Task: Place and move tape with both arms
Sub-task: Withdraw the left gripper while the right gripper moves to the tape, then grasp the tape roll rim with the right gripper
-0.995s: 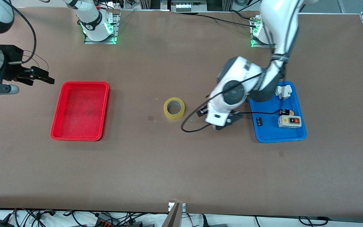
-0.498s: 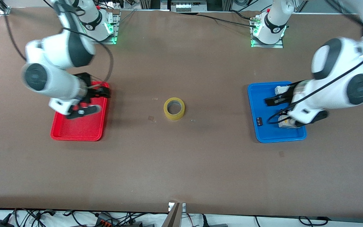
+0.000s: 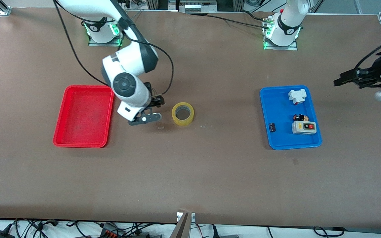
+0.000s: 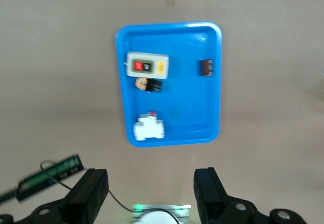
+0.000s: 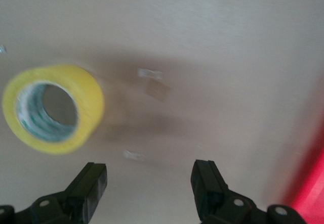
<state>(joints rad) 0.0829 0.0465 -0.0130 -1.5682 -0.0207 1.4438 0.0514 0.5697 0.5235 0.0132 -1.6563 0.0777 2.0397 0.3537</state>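
The tape, a yellowish ring, lies flat in the middle of the table between the two trays. My right gripper hangs low just beside it, toward the red tray, open and empty. In the right wrist view the tape lies off to one side of the open right gripper, outside its fingers. My left gripper is up over the bare table at the left arm's end, past the blue tray, open with nothing in it. The left wrist view has the open left gripper looking down at the blue tray.
The red tray stands bare at the right arm's end. The blue tray holds a white-grey switch box, a white part and small dark parts. Small scraps lie on the table by the tape.
The right arm swung from over the red tray to just beside the tape. The left arm pulled away from over the blue tray toward its end of the table. The tape stayed put.
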